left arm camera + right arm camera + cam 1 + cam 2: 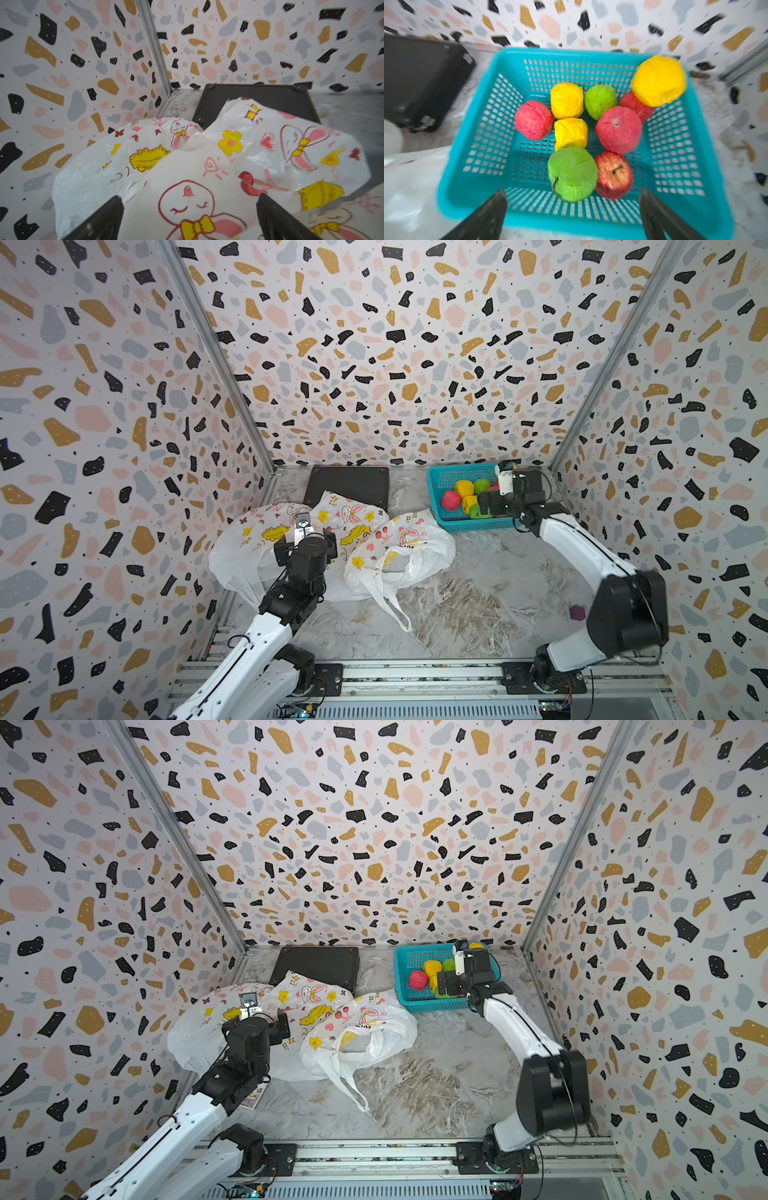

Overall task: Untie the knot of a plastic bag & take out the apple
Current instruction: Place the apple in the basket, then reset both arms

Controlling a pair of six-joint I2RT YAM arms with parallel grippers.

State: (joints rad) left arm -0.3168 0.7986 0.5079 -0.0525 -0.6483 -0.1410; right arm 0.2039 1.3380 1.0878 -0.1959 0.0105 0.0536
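Three white plastic bags printed with cartoons lie bunched at the left: one (237, 547) by the wall, one (353, 516) in the middle, one (401, 549) to their right. The right-hand bag's mouth gapes and a loose handle (395, 610) trails forward; no knot shows. My left gripper (305, 545) hovers open just above the bags (207, 166), holding nothing. My right gripper (511, 497) stands open over the teal basket (440, 479), which holds several apples (613, 174). A blurred yellow apple (658, 81) is at the basket's far corner, free of the open right gripper (573, 193).
A black tray (347, 485) lies against the back wall, partly under the middle bag. A small purple object (577, 612) sits on the marble table beside my right arm's elbow. Patterned walls close in left, back and right; a metal rail (415, 672) runs along the front.
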